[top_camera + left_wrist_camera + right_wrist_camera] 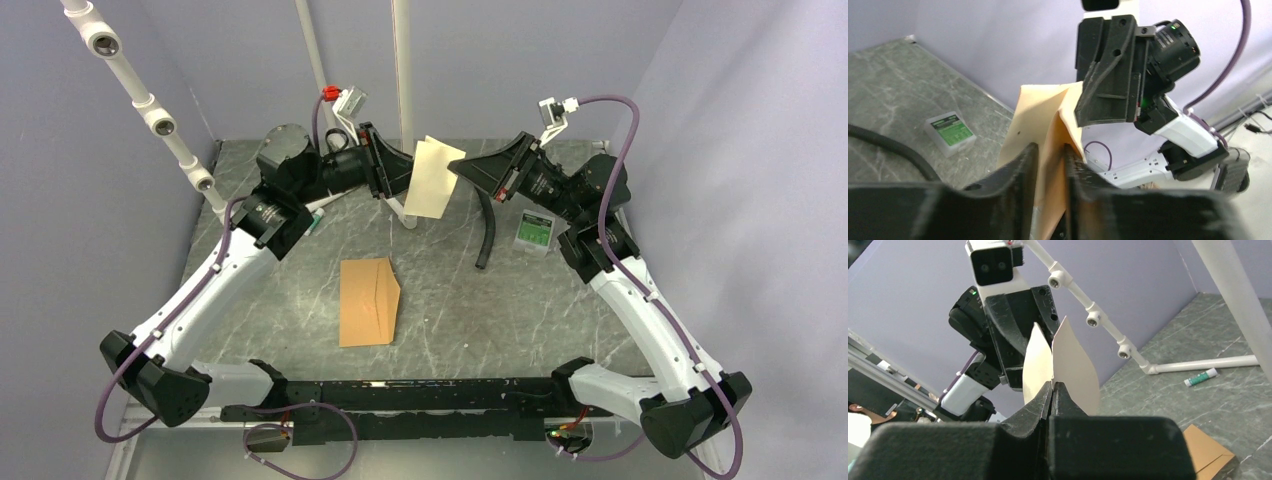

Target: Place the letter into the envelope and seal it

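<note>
Top: I see the folded letter aloft near the table's far edge, between left gripper and right gripper; the envelope lies mid-table.
Left wrist: left jaws slightly apart around the letter.
Right wrist: right jaws clamped on it.
A handover, I judge; next I lower it to the envelope's mouth.

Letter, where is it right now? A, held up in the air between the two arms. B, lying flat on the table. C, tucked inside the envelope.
A: the letter is up off the table, with the right end effector shut on its edge, while the envelope lies alone below.
</note>
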### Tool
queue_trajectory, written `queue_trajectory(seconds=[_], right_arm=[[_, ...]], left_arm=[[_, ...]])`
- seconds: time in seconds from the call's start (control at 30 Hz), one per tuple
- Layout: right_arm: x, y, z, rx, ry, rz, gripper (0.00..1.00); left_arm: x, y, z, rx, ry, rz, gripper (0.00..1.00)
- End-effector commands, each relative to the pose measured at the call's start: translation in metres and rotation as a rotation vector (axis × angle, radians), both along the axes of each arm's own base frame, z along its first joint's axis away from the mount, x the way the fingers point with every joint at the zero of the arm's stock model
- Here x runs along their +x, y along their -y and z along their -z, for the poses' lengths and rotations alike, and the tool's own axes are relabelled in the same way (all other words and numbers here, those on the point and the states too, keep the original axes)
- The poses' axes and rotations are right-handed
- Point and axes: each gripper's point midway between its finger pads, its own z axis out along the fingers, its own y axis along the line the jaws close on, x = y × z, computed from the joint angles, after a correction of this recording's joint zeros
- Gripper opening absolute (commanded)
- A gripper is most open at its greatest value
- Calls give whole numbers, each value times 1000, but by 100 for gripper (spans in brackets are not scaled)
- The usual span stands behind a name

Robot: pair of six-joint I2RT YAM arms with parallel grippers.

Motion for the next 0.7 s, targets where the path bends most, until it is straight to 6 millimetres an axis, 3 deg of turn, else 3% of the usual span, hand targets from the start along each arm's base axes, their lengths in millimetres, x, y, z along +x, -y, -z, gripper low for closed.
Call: queue_trajectory(seconds=[0.0,0.03,0.2,0.27,0.4,0.57,0.67], right_arm=[[-9,10,-22,32,83,48,0],[-8,11,-23,35,87,57,0],[-3,18,-29,48,100,122,0],[0,20,-31,53,100,144,0],[3,18,-30,50,98,137,0],[3,15,-31,59,98,120,0],[1,14,-33,64,106,107,0]], left_arm=[[2,-23,-7,50,91,-136,39],[2,-27,-6,66,100,-155,47],[8,-44,2,147,123,-258,60],[19,-57,4,158,97,-361,71],[36,-86,5,150,21,-567,80],[28,-82,-7,83,20,-531,92],[19,-75,-14,47,36,-470,93]])
